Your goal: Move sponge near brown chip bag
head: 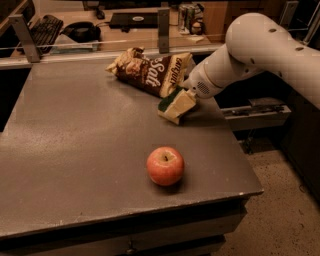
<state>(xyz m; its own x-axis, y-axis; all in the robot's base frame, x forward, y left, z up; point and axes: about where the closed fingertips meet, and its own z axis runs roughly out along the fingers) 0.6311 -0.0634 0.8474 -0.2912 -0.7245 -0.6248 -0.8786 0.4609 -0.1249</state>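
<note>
Just beside the brown chip bag (145, 74), the pincer (185, 99) is letting go of the tilted sponge (171, 106) at its tip.

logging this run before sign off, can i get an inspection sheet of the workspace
surface: grey table, no spills seen
job's things: sponge beside the right end of the brown chip bag, at the table's back
clutter: apple near the front edge
gripper: gripper at the sponge, arm coming from the right
cables: nothing seen
surroundings: keyboard and cans on desk behind
</note>
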